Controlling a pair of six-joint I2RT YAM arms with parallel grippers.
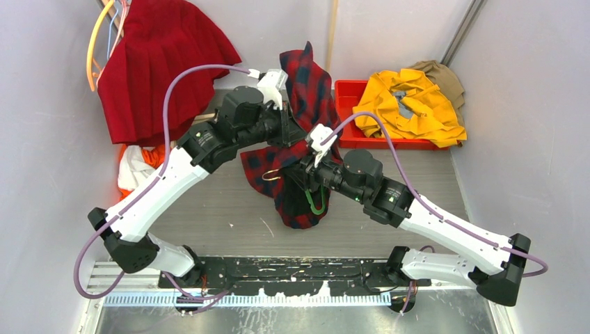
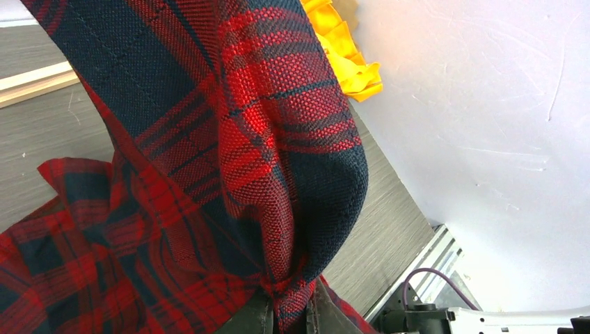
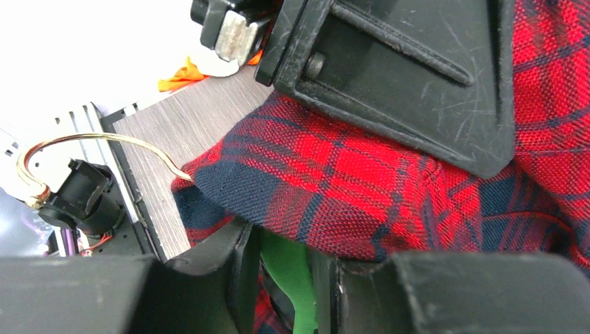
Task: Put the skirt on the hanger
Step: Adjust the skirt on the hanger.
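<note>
The bright-red pleated skirt (image 1: 156, 62) hangs at the back left, away from both arms. Thin pale and yellow-orange hanger wires (image 1: 94, 49) stick out at its upper left; I cannot tell which is the cream hanger. My left gripper (image 2: 289, 316) is shut on a fold of the red-and-black plaid skirt (image 1: 303, 139), which rises in a peak mid-table (image 2: 229, 139). My right gripper (image 3: 285, 261) is shut on a green hanger (image 3: 296, 278) under the plaid skirt's edge (image 3: 348, 181). A loop of the green hanger (image 1: 316, 205) and its gold hook (image 1: 271, 174) (image 3: 90, 142) show outside the cloth.
A red bin (image 1: 346, 90) at the back right holds a yellow garment (image 1: 410, 104) and a brown one (image 1: 438, 73). Orange-and-white cloth (image 1: 136, 167) lies at the left wall. The left gripper's black body (image 3: 417, 76) hangs close above the right gripper.
</note>
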